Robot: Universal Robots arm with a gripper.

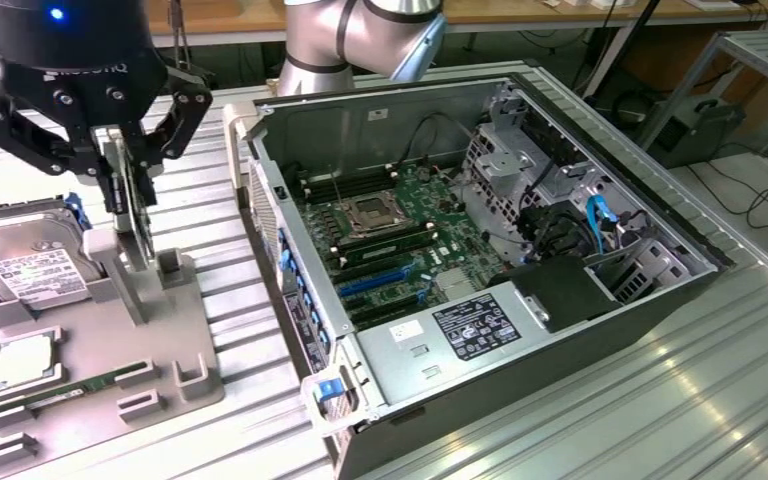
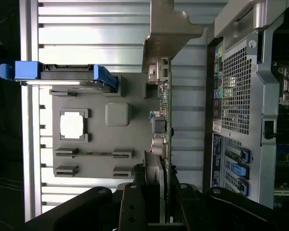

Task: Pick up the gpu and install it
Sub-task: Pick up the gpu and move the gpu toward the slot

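The gpu (image 1: 132, 212) stands on edge over the grey parts holder (image 1: 97, 335) at the exterior view's left, its lower edge at the holder's upright posts. My gripper (image 1: 127, 175) comes down from above, its black fingers pressed on both faces of the card's upper part. In the wrist view the gpu (image 2: 164, 113) runs edge-on away from the gripper (image 2: 160, 204), with its silvery bracket (image 2: 169, 29) at the far end and the fan side against one finger (image 2: 132, 207). I cannot tell whether the card has left its slot.
The open computer case (image 1: 651, 215) lies at the exterior view's right, showing its motherboard (image 1: 404, 225) and blue slots (image 1: 377, 285). On the holder are a hard drive (image 1: 24, 262) in blue rails, a processor chip (image 1: 24, 362) and a green memory stick (image 1: 71, 393). All rests on a ribbed metal table (image 1: 624, 400).
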